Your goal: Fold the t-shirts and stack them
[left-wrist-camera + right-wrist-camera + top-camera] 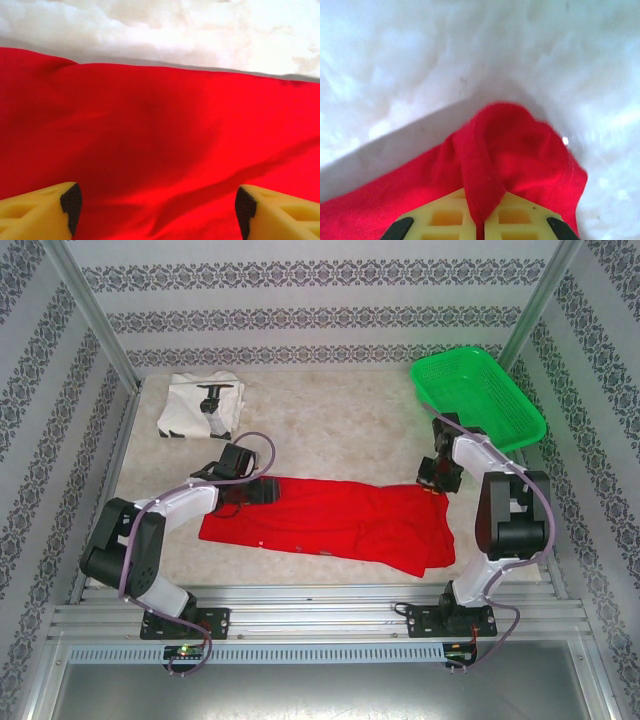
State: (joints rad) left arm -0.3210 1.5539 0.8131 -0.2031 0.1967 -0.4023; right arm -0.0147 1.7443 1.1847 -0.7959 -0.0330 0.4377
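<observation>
The red t-shirt (340, 525) lies spread across the middle of the table, its right part bunched. My left gripper (262, 490) hovers over the shirt's upper left edge, open; in the left wrist view red cloth (165, 145) lies below the wide-apart fingertips (71, 202). My right gripper (436, 485) is shut on the shirt's upper right corner; in the right wrist view a fold of red cloth (485, 185) is pinched between the yellow fingers (440, 217). The white t-shirt (200, 405) with black graphic lies folded at the back left.
A green mesh basket (478, 398) sits at the back right corner, just behind the right arm. Patterned walls and metal posts enclose the table (330, 425). A metal rail (320, 615) runs along the near edge.
</observation>
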